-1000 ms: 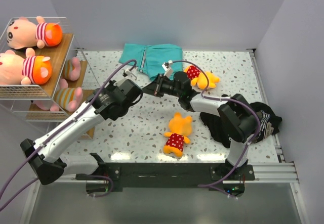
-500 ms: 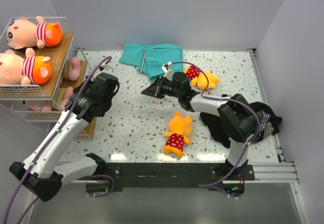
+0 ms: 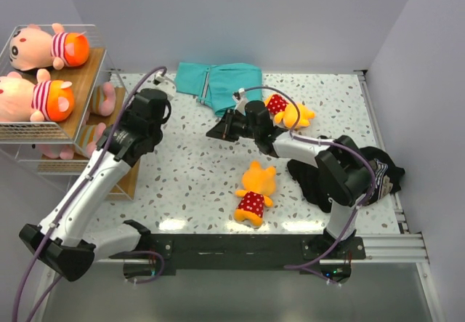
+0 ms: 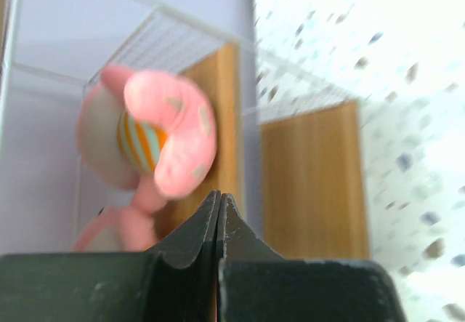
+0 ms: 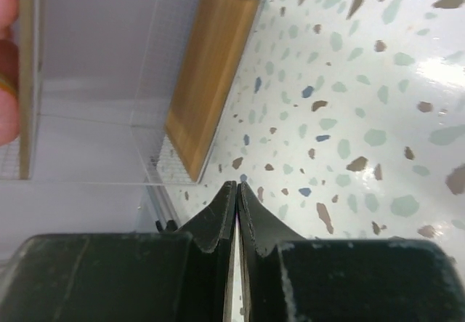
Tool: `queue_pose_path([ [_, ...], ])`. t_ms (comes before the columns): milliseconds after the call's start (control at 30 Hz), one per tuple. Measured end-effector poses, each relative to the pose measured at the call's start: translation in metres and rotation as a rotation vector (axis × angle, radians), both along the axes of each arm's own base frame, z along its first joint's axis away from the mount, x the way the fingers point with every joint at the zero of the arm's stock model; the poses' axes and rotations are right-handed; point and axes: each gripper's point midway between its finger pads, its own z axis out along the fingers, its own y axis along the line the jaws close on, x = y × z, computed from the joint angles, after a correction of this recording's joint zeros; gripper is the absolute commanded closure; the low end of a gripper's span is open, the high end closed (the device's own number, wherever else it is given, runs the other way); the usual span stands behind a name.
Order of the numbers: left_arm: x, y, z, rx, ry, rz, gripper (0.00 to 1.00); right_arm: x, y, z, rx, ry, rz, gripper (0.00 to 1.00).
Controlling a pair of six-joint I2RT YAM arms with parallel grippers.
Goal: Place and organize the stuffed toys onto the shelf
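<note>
The shelf already carries pink stuffed toys. The left gripper, pressed together and empty, hovers just beside it and could snag the wire mesh. Mid-counter, the right gripper seems all but together and holds nothing. The near orange toy lies unobstructed. Grabbing the far orange toy risks dragging the teal cloth beside it. A black garment lies rightmost.

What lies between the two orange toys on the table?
The right arm crosses between the far orange toy and the near orange toy; the rest is bare table. The top view shows it.
</note>
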Motion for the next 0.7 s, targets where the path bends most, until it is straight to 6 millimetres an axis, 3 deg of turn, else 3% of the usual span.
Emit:
queue_pose_path([
  [33,0.004,-0.006,0.003,-0.030,-0.019,-0.027,0.99,0.002,-0.002,0.000,-0.023,-0.006,-0.009,0.87],
  [67,0.011,-0.016,0.008,-0.080,-0.053,-0.073,0.91,0.004,-0.006,0.002,-0.059,-0.017,-0.022,0.76],
  [100,0.015,-0.023,0.011,-0.114,-0.074,-0.106,0.68,0.006,-0.009,0.005,-0.084,-0.027,-0.033,0.69],
  [167,0.024,-0.045,0.020,-0.198,-0.124,-0.214,0.49,0.015,-0.016,0.014,-0.149,-0.052,-0.071,0.65],
  [200,0.028,-0.056,0.026,-0.248,-0.157,-0.271,0.34,0.019,-0.020,0.018,-0.186,-0.066,-0.092,0.64],
  [267,0.032,-0.080,0.038,-0.338,-0.220,-0.393,0.18,0.027,-0.030,0.027,-0.269,-0.091,-0.124,0.56],
  [300,0.032,-0.092,0.043,-0.384,-0.247,-0.457,0.02,0.029,-0.035,0.030,-0.301,-0.098,-0.137,0.51],
  [333,0.031,-0.104,0.046,-0.425,-0.270,-0.516,0.00,0.031,-0.041,0.032,-0.333,-0.102,-0.156,0.45],
  [367,0.029,-0.114,0.048,-0.462,-0.288,-0.571,0.00,0.036,-0.050,0.032,-0.385,-0.108,-0.192,0.33],
  [467,0.025,-0.143,0.046,-0.570,-0.320,-0.707,0.00,0.049,-0.083,0.028,-0.560,-0.142,-0.298,0.21],
  [600,0.019,-0.169,0.034,-0.676,-0.316,-0.817,0.00,0.079,-0.132,0.031,-0.801,-0.209,-0.450,0.21],
  [700,0.014,-0.178,0.024,-0.735,-0.310,-0.852,0.00,0.116,-0.160,0.032,-0.934,-0.227,-0.559,0.28],
])
